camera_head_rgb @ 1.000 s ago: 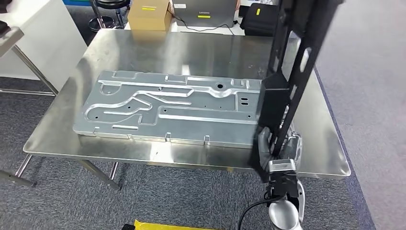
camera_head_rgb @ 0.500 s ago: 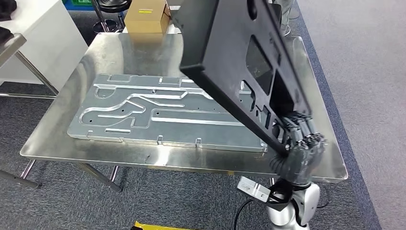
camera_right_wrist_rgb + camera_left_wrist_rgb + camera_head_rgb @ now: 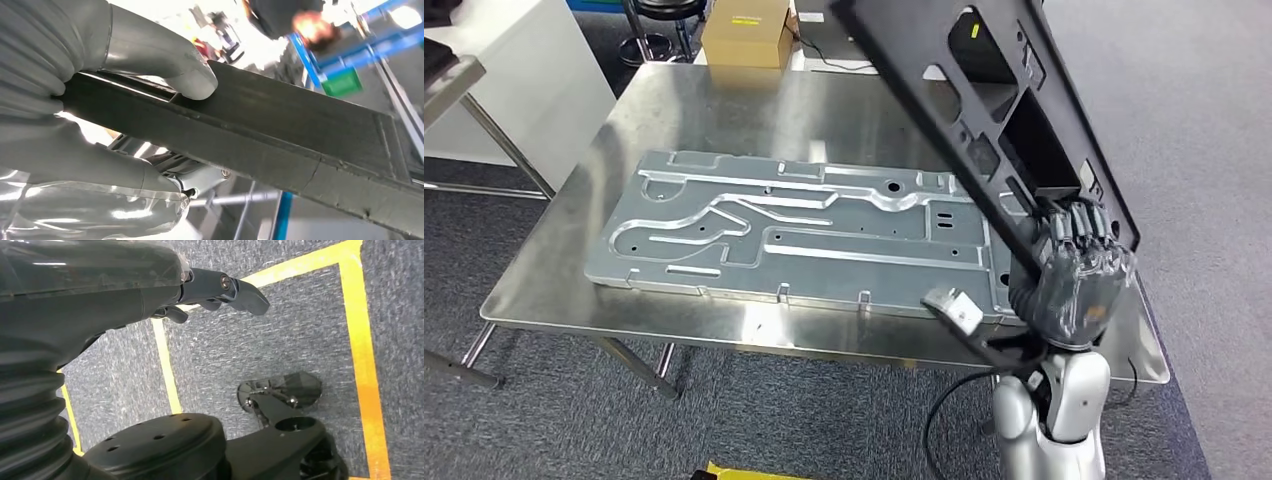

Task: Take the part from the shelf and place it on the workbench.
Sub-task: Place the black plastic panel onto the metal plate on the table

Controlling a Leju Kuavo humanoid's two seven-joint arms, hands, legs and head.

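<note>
Part: black plastic frame panel (image 3: 984, 110) with rectangular cut-outs, held up in the air at a slant, above the right side of the table; its lower end sits in the right hand, its upper end runs up and left out of the head view.
Right hand (image 3: 1069, 275): fingers wrapped round the lower edge of the black panel; in the right wrist view the grey thumb (image 3: 192, 80) presses on one face of the panel (image 3: 280, 125) and the rest of the hand lies under the other face.
Left hand (image 3: 220, 287): hangs over grey carpet (image 3: 280, 340) marked with yellow tape lines (image 3: 357, 350); fingers stretched out and holding nothing.
Table (image 3: 724, 105): bare shiny metal top, on thin metal legs.
Metal plate (image 3: 794, 230): large stamped silver sheet with raised channels and holes, lying flat on the table, below and left of the held panel, apart from it.
Cardboard box (image 3: 746, 32): brown, just beyond the table's far edge.
White counter (image 3: 514, 70): to the left of the table.
</note>
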